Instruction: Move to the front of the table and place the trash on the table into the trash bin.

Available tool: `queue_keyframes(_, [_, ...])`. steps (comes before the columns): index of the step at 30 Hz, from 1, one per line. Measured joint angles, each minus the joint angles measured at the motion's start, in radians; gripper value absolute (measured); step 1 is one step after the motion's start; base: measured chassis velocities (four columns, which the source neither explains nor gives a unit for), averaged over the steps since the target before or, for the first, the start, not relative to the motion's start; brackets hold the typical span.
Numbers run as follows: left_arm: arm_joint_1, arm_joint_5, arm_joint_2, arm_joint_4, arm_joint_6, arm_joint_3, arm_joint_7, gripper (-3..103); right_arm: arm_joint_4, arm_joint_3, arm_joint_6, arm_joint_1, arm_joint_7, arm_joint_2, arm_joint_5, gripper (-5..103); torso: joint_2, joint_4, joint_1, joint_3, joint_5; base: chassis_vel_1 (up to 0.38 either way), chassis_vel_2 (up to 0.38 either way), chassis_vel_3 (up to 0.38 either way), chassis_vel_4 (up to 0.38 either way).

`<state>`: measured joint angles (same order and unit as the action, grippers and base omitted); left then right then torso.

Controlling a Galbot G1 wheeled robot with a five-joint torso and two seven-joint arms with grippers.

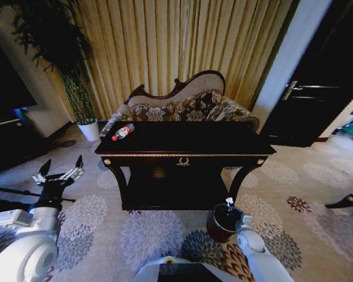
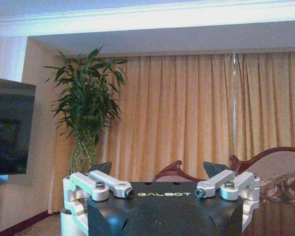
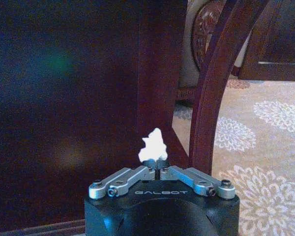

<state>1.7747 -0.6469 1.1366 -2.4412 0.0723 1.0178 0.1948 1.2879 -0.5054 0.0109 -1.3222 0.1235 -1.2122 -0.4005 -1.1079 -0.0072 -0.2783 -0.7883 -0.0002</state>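
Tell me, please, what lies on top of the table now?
On the table lies one clear bottle with a red cap, near its far left corner. The rest of the glossy top looks bare; very small scraps would be hard to tell.

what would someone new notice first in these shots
The dark glossy wooden table fills the middle of the head view, a clear plastic bottle with a red cap lying near its back left corner. Low by its right leg, the right claw pinches a white crumpled scrap above the small reddish-brown bin.

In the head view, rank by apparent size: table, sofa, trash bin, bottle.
1. table
2. sofa, though it is farther back and partly hidden behind the table, so this is unsure
3. trash bin
4. bottle
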Motion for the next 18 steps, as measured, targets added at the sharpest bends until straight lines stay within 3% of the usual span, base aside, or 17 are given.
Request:
queue_keyframes(11, [0.018, -0.003, 0.005, -0.005, -0.002, 0.023, -0.004, 100, -0.189, 0.044, 0.033, 0.100, 0.006, -0.036, 0.041, -1, 0.000, 0.0000, 0.000, 0.000, 0.0002, 0.000, 0.000, 0.000, 0.000])
queue_keyframes(18, [0.013, -0.003, 0.013, -0.005, -0.002, 0.017, -0.007, 100, -0.239, 0.048, 0.040, 0.124, 0.011, -0.032, 0.088, 25, 0.000, 0.0000, 0.000, 0.000, 0.0000, 0.000, 0.000, 0.000, 0.000])
